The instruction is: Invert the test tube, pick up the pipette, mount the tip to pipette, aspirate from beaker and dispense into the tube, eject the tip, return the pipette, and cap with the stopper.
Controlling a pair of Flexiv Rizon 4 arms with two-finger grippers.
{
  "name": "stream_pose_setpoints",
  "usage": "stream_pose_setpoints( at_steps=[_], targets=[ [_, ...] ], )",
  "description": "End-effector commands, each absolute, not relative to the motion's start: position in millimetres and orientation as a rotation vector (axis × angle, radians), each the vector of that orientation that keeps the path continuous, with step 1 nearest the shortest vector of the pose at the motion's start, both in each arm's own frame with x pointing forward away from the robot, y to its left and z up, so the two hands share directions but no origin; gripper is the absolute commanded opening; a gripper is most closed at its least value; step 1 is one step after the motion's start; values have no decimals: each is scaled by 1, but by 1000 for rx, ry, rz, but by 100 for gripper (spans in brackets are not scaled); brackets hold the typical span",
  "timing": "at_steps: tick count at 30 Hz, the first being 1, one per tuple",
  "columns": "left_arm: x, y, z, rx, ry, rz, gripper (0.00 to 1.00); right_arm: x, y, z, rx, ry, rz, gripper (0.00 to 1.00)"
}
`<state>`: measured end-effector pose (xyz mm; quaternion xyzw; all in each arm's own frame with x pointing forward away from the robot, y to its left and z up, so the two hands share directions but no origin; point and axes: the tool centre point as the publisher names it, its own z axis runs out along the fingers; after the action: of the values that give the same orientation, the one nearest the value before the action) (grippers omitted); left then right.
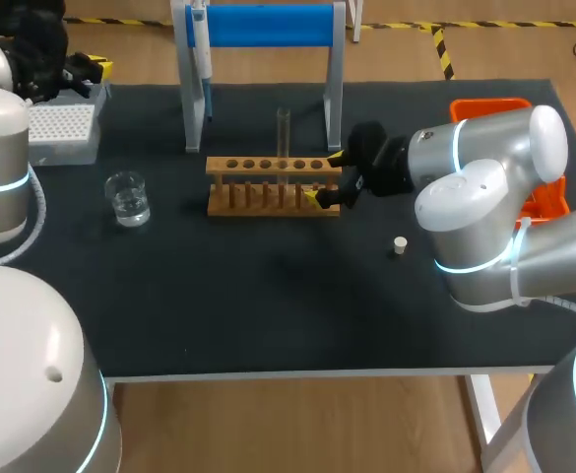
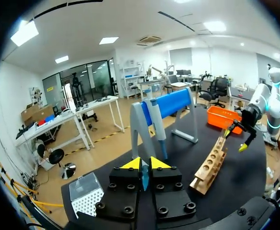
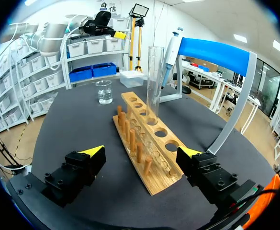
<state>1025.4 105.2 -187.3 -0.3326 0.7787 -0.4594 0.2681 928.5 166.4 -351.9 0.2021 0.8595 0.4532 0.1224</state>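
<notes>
On the black-topped table [image 1: 268, 315], the wooden rack [image 1: 273, 185] lay lengthwise near the middle, and I placed everything else from it. The test tube [image 1: 283, 138] stood upright in one of the rack's middle holes, clear and touched by nothing. My right gripper [image 1: 325, 177] hung at the rack's right end with its yellow tips spread wide, one to each side of the wood and holding nothing. Behind the rack stood the blue-topped stand [image 1: 268, 25], with the pipette [image 1: 201, 49] hanging at its left post. The beaker [image 1: 128, 199] sat well to the rack's left, with clear liquid in it. The tip box [image 1: 63, 128] lay farther left and behind the rack, and my left gripper [image 2: 144, 165] hovered near it, fingers drawn together on something thin. The small stopper [image 1: 400, 245] lay to the rack's right and in front of it. An orange bin [image 1: 494, 106] sat beyond the rack's right end, at the table's far edge.
</notes>
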Motion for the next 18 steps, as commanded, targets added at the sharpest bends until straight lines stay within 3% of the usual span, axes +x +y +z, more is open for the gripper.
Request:
stream_pose_setpoints(
  at_steps=[1,7,18],
  targets=[
    [1026,108,-186,-893,2111,-1246,0,928,166,-351,590,2513,1320,100],
    [1007,87,-174,-804,2185,-1260,0,928,166,-351,590,2513,1320,100],
    [934,-19,-143,-525,2485,-1306,0,928,166,-351,590,2513,1320,100]
  ],
)
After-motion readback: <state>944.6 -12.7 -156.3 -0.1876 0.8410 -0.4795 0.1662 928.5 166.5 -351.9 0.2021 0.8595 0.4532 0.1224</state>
